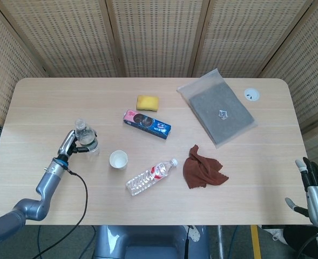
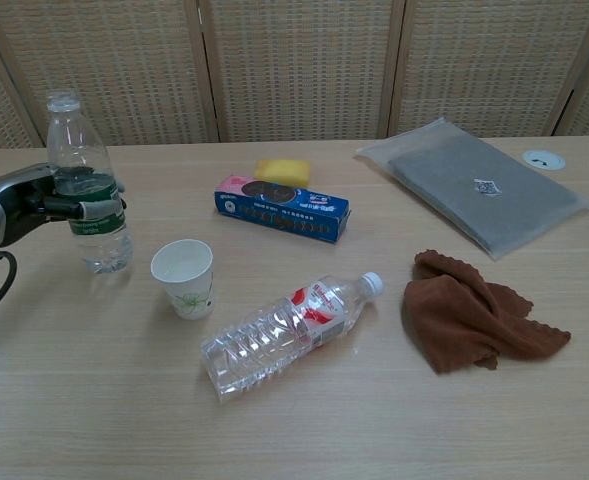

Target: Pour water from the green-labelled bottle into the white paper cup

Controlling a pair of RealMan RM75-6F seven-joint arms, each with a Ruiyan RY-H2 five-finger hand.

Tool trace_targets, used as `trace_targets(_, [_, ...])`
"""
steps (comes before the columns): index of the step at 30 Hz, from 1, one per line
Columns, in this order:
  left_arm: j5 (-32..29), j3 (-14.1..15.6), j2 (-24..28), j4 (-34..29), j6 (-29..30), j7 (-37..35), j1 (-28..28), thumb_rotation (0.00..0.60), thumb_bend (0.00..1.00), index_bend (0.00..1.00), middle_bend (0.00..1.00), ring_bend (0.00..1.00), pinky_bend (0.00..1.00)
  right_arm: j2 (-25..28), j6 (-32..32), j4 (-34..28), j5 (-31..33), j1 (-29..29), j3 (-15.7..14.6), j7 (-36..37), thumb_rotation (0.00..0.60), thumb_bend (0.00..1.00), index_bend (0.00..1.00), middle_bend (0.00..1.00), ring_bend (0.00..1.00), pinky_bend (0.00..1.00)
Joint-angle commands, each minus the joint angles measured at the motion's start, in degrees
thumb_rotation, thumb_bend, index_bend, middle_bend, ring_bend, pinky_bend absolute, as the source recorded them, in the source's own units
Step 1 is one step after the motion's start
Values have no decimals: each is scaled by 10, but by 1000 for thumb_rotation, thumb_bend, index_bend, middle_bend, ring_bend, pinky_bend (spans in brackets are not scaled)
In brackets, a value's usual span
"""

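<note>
The green-labelled bottle [image 2: 87, 190] is upright at the left of the table, its base on or just above the wood. My left hand [image 2: 22, 205] grips it around the green label, with its fingers [image 2: 94, 208] wrapped round the front. The head view shows the same hand [image 1: 68, 145] and bottle [image 1: 85, 138]. The white paper cup [image 2: 184, 278] stands upright just right of the bottle, a short gap apart, also seen as the cup [image 1: 118, 159] from above. My right hand [image 1: 315, 190] hangs off the table's near right corner, fingers apart and holding nothing.
A red-labelled bottle [image 2: 286, 334] lies on its side in front of the cup. Behind the cup are a blue biscuit box [image 2: 282, 208] and a yellow sponge [image 2: 281, 170]. A brown cloth [image 2: 474, 322], a grey pouch [image 2: 484, 185] and a white disc [image 2: 544, 159] lie to the right.
</note>
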Motion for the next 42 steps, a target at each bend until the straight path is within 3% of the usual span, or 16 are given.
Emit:
trace_targets(1, [7,6,-14,19,4,-23,3,600,470,578,444,324,310,0,-1,0,1,0,0,0,600,0,0,0,0,0])
trace_targets(13, [29,25,-65,92,44,-59,10,600,410,538,434,324,296,-2,-4,0,0,2,-2,-5,600,0,0,0,0,0])
trace_targets(20, [50,40,-81,121,74,-66,13,600,318,323,248,249,223,0,-2,0,0,1,-1,0,600,0,0,0,0,0])
trace_targets(26, [47,43,-89,129,70,-84,16,600,317,132,182,191,195,2,-2,-1,0,1,-1,4,600,0,0,0,0,0])
trace_targets(30, [47,46,-87,130,66,-93,15,600,309,94,170,183,194,3,-1,-2,-1,0,-1,6,600,0,0,0,0,0])
trace_targets(35, [56,54,-80,129,72,-103,17,600,174,2,92,109,162,4,1,-2,-2,0,-1,6,600,0,0,0,0,0])
trace_targets(38, [63,62,-72,124,81,-115,23,600,98,0,17,31,120,5,3,-4,-3,-1,-1,7,600,0,0,0,0,0])
trace_targets(42, [77,76,-56,114,94,-130,31,600,65,0,0,0,62,7,7,-5,-7,-3,-2,11,600,0,0,0,0,0])
